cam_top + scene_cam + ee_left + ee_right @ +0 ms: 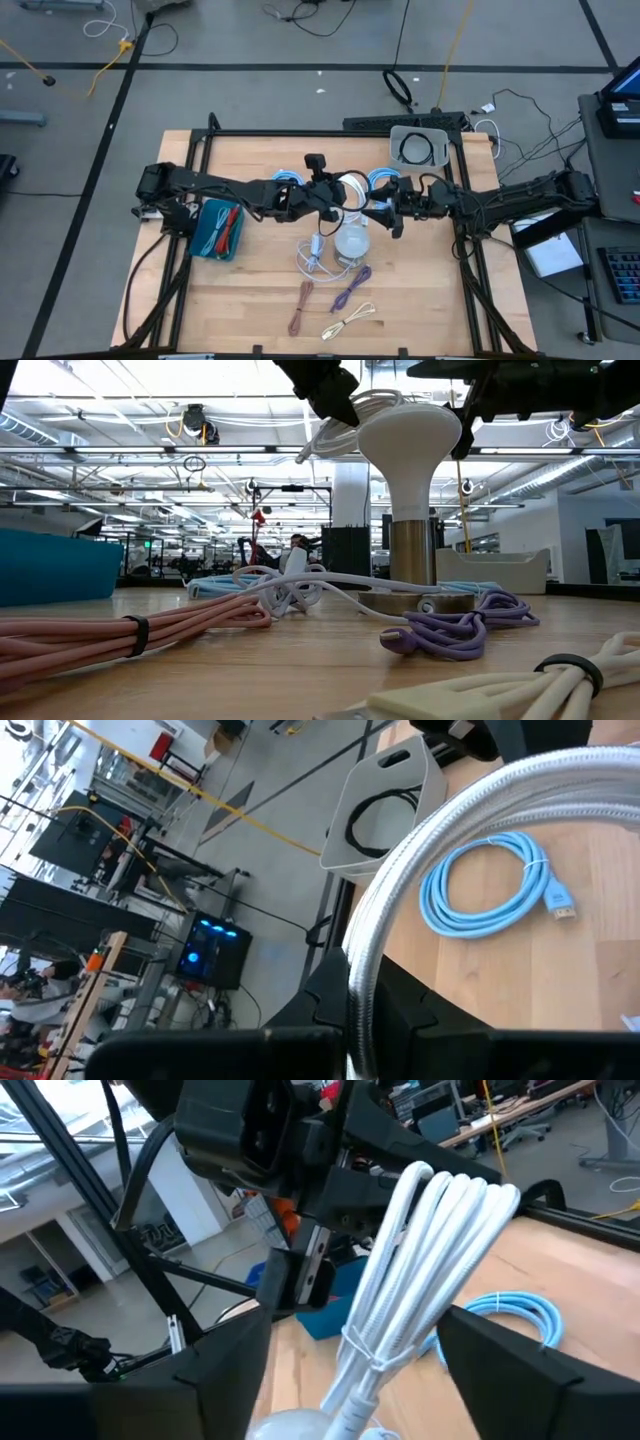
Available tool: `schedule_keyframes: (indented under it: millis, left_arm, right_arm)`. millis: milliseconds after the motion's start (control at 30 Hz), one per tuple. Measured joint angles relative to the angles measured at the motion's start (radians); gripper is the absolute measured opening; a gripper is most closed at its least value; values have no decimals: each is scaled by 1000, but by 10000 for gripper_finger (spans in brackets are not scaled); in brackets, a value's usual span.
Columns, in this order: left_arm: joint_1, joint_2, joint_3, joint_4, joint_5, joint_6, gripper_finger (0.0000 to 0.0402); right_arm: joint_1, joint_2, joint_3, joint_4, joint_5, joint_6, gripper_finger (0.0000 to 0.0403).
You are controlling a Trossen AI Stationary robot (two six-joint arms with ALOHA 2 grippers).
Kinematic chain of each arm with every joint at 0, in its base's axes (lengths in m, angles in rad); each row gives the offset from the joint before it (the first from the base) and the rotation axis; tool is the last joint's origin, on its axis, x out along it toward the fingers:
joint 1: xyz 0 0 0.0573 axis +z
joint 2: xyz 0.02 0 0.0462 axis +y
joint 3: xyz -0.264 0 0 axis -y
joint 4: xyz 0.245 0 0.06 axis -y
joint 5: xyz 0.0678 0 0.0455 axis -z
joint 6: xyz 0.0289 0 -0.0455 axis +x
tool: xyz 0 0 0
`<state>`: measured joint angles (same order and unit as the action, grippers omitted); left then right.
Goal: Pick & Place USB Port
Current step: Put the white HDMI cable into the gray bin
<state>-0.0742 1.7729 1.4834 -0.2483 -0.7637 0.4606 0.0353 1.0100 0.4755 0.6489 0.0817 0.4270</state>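
- Above the middle of the wooden table [420,300], both arms meet over a white mushroom-shaped stand [410,435] on its metal post and round base.
- The left gripper [335,200] is closed on a bundled white USB cable [430,1270], holding the bundle up beside the stand's cap; its wrist view shows the cable's loop curving close past its fingers.
- The right gripper [385,212] faces it from the other side with its dark fingers [520,1370] spread wide on either side of the bundle, gripping nothing.
- The bundle is tied low down, and its tail runs down toward the stand's cap.
- The step in hand looks like a handover or a joint placing of the white cable at the stand, with the right gripper opened to take it or just let go; which of the two cannot be told.
- To do it well, the right fingers should close across the tied part of the bundle, where the strands lie together, not on the loose loops above.
- The left gripper should keep its grip until the right one is firmly shut, or the bundle will drop onto the cap and slide off.
- Any move should be slow, since the trailing tail could tug the stand or snag the cables lying round its base.
- Other bundles lie on the table: a light blue cable [485,885], a purple one [455,630], a pink one [120,630] and a cream one [500,685].
- A teal bin [215,232] stands at the left, and a white tray [420,147] holding a black cable at the far edge.
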Motion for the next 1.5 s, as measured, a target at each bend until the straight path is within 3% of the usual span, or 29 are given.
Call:
schedule_keyframes:
  millis: [133,300,833,967,1133,1500]
  left_arm:
    - [-9,1,-1,31,42,0,15]
    - [-35,1,-2,40,55,15,14]
    - [-51,1,-3,63,7,47,14]
    - [-60,-1,-3,67,-48,53,42]
    - [-89,-39,-3,68,-51,59,80]
    - [-151,-162,0,-17,-55,4,71]
  right_arm:
    - [1,0,0,7,42,-26,297]
    - [0,-1,0,19,47,-44,272]
    - [-2,-3,0,-2,57,-63,49]
    - [-3,-1,0,-12,102,-95,14]
    - [-6,0,2,-7,126,-122,6]
    - [-16,0,0,-16,154,-124,3]
